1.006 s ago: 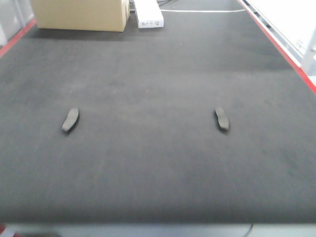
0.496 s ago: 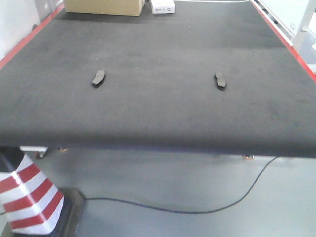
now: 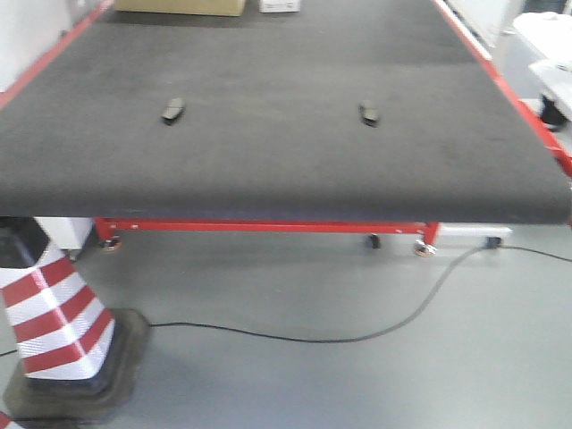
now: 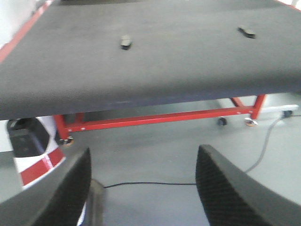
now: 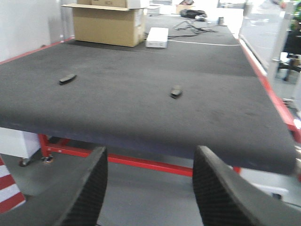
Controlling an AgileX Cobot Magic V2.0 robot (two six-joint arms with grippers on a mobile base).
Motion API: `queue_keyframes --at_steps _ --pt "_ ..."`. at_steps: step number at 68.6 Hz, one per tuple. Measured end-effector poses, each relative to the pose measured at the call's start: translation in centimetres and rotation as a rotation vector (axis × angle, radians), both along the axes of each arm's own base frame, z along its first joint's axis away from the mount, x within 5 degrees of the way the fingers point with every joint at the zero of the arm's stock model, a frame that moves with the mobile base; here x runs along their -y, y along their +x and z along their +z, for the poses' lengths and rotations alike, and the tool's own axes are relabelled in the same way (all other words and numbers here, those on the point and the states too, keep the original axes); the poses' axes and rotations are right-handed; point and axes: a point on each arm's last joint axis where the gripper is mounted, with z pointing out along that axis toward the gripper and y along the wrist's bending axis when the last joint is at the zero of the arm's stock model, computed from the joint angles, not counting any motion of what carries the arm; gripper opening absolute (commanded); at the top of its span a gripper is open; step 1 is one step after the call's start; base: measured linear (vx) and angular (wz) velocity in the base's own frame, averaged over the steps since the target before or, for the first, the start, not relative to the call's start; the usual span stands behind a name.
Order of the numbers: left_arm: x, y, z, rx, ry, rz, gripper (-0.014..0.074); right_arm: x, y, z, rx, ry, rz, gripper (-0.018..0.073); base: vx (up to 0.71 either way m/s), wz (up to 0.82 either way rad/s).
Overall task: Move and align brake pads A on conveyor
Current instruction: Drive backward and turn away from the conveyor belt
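Spread and empty, the left gripper (image 4: 143, 157) and right gripper (image 5: 150, 154) hang short of the conveyor (image 3: 268, 161); this looks like backing away, and next comes leaving the left brake pad (image 3: 172, 110) and right brake pad (image 3: 368, 113) behind.

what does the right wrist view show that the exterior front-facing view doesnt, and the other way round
Only the right wrist view: the right hand, open and empty, and the cardboard box in full. Only the front view: the black cable on the floor and the dark base of the striped cone. Both: two brake pads lying apart on the conveyor.
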Motion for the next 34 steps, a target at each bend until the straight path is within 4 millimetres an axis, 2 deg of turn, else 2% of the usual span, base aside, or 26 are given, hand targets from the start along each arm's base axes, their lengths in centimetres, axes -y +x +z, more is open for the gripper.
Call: queue_keyframes --at_steps 14,34 --pt "0.00 -0.02 0.01 0.001 0.000 0.000 0.0450 0.00 0.00 0.00 0.000 0.000 0.000 0.0400 -0.20 -0.55" --pt "0.00 -0.02 0.01 0.001 0.000 0.000 0.0450 0.00 0.00 0.00 0.000 0.000 0.000 0.0400 -0.21 -0.88"
